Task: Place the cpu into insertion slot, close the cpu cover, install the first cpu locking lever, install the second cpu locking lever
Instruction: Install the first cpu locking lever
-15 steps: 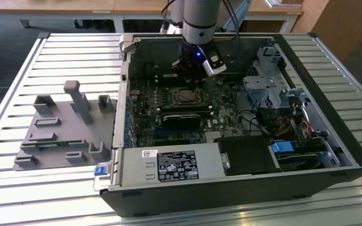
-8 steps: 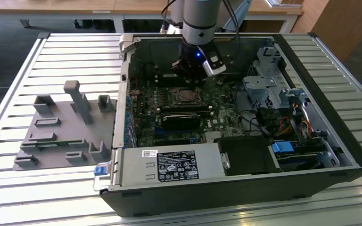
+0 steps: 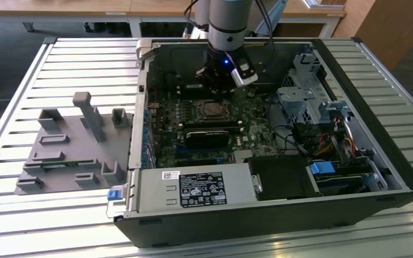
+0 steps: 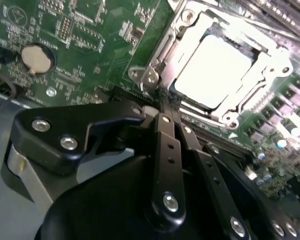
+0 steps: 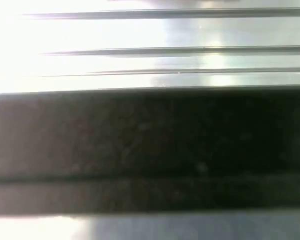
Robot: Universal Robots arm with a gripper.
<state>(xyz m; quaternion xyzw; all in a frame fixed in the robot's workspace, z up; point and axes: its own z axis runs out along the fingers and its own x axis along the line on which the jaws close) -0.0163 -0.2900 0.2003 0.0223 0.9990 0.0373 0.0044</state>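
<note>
Second wrist view showed the hand point(image 4: 165, 102), fingers pressed together, at the corner of the cpu cover point(image 4: 262, 62), which lay over the cpu point(image 4: 212, 70).

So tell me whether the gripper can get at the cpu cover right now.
Probably yes: the gripper sits right beside the cpu cover, nothing between them, and the case is open on top.

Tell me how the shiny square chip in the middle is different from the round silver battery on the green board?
The square silver-grey cpu has straight sides; the round silver coin battery is a disc. The cpu looks larger than the battery. The cpu sits inside a silver metal frame cover, close to the black claw; the battery lies farther off in a dark ring. Both are flat, metallic and sit on the green circuit board.
</note>
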